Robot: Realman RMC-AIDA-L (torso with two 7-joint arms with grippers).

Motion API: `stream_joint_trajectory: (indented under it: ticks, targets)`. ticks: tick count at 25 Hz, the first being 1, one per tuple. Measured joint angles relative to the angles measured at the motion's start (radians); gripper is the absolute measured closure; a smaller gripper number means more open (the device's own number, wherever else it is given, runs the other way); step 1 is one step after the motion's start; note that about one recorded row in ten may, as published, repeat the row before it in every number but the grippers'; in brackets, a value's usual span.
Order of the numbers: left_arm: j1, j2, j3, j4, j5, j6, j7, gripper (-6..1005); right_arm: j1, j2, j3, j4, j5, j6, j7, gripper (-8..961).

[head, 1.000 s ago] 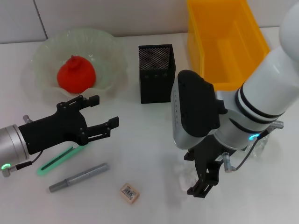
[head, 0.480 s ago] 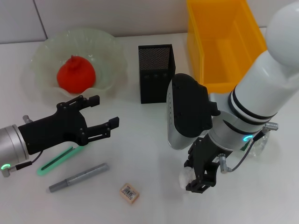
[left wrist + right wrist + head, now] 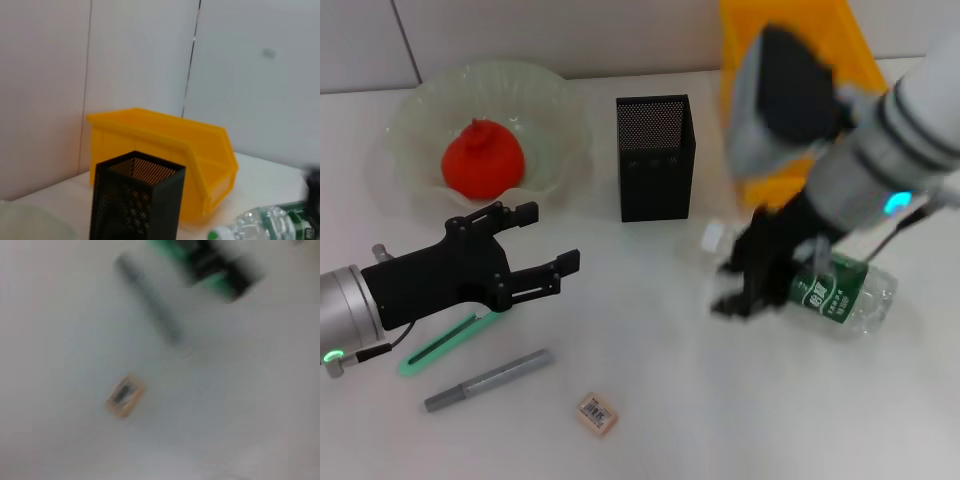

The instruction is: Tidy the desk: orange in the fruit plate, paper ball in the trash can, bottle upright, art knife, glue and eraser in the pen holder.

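Observation:
The orange lies in the pale-green fruit plate. The black mesh pen holder stands to the left of the yellow trash can. The bottle lies on its side at the right, white cap toward the holder. My right gripper is raised in front of the bottle's neck and blurred. It is shut on the paper ball, which is hidden in it. My left gripper is open and empty above the green art knife. The grey glue stick and the eraser lie on the table.
The left wrist view shows the pen holder, the trash can behind it and the lying bottle. The right wrist view looks down on the eraser and the glue stick. A wall runs behind the table.
My right gripper closed on the paper ball near the table's front, then rose and swung back and right toward the yellow can, uncovering the lying bottle. The left arm has not moved.

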Motion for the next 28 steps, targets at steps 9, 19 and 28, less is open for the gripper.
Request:
stream_joint_trajectory:
  ticks: [9,19,28]
  targets:
    - [0.004,0.001,0.044,0.015,0.0,0.078,0.007,136,0.04,-0.037,0.459,-0.069,-0.047,0.088,-0.049,516]
    - [0.003,-0.007,0.071,0.015,0.09,0.081,0.001,137,0.083,-0.049,0.495,0.184,-0.114,0.429,-0.081,508]
    - [0.009,-0.009,0.066,0.015,0.1,0.085,0.0,137,0.106,-0.036,0.498,0.315,-0.159,0.573,-0.08,412]
